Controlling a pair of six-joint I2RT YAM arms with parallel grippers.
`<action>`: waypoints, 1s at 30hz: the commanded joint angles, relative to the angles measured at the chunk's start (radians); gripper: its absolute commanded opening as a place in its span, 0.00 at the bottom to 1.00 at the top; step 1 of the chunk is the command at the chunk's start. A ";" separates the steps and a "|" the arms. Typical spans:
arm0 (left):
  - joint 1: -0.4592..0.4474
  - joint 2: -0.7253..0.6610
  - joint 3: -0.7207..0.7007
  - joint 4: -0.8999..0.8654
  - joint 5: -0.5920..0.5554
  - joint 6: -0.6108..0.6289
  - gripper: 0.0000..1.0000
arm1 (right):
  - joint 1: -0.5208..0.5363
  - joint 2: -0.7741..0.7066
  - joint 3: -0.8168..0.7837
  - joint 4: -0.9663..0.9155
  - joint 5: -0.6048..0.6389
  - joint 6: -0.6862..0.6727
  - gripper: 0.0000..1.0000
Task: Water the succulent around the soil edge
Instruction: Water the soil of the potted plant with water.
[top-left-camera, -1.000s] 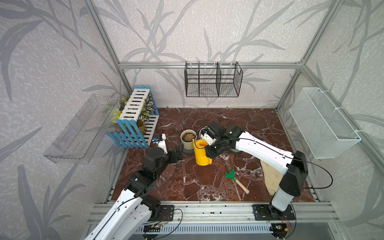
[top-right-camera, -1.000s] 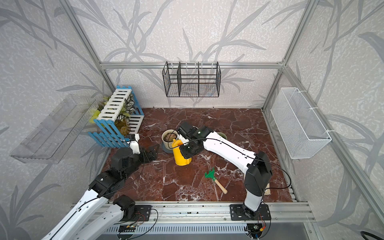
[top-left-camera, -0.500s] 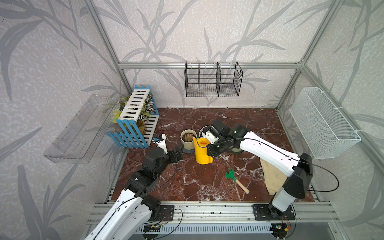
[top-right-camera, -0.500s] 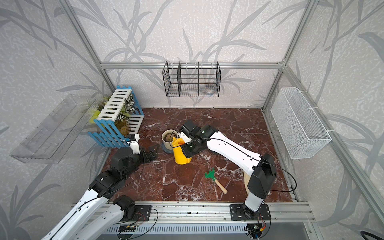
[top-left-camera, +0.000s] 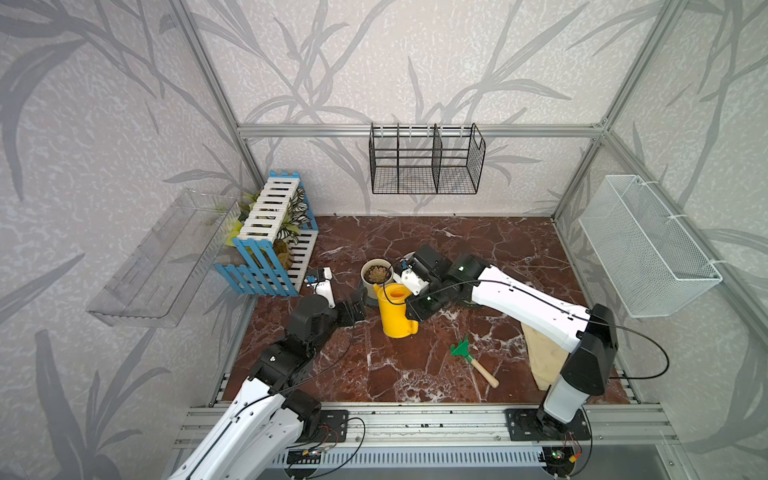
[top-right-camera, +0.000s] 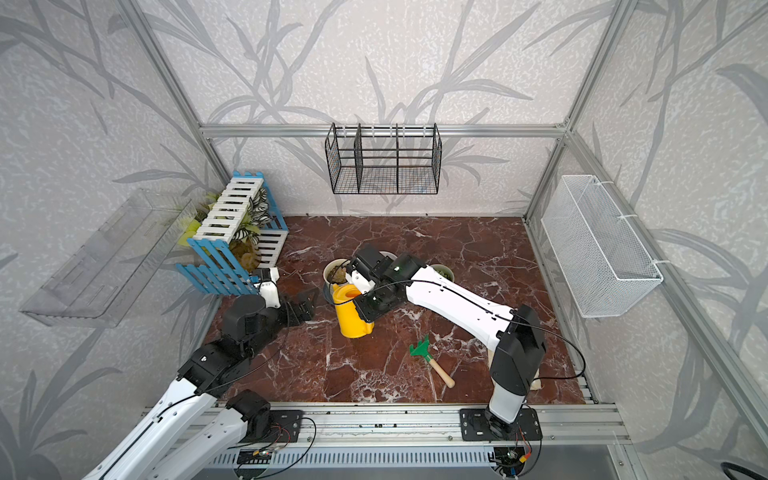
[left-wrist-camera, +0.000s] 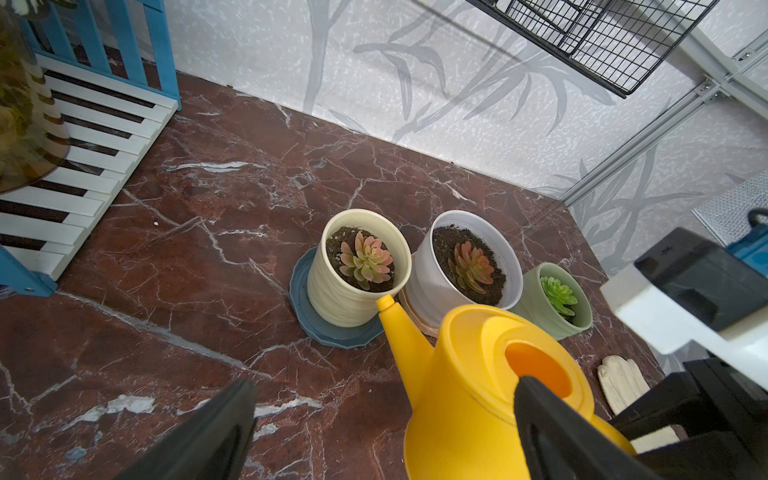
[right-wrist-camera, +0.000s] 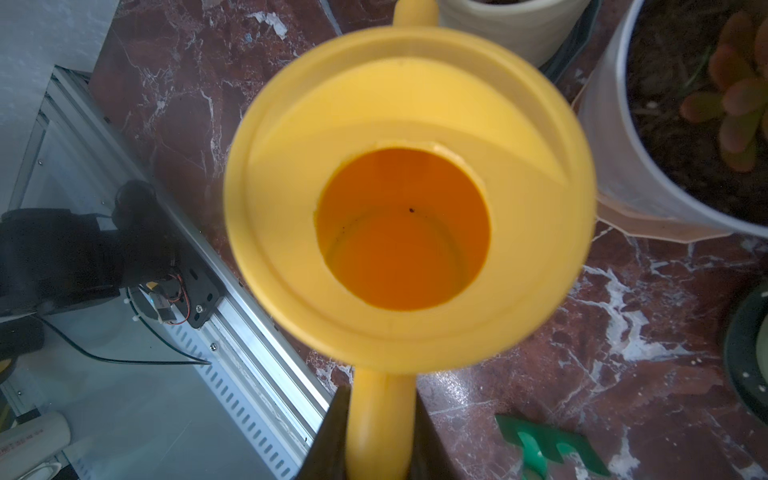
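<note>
The succulent, a small bright green rosette, sits in a pale sage pot at the right end of a row of three pots. Its soil edge shows as a thin dark strip inside the rim. In both top views my right arm covers most of this pot. My right gripper is shut on the handle of a yellow watering can, which is upright, its spout toward the cream pot. My left gripper hangs open just left of the can, holding nothing.
A white pot with an orange-pink rosette stands between the cream and sage pots. A green hand rake lies to the front right and a pale glove beyond the can. A blue-white slatted crate stands at the back left.
The right arm swung slightly right, then back left, and the can now sits a little further left and nearer the front. The left arm has not moved.
</note>
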 joint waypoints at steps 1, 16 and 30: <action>0.005 -0.006 -0.012 -0.001 -0.009 0.015 1.00 | 0.000 -0.124 -0.074 0.077 0.034 -0.041 0.00; 0.006 -0.002 -0.013 0.005 0.015 0.018 1.00 | -0.162 -0.476 -0.347 0.035 0.003 0.047 0.00; 0.008 -0.006 -0.016 0.009 0.023 0.021 1.00 | -0.213 -0.397 -0.282 -0.126 -0.098 0.050 0.00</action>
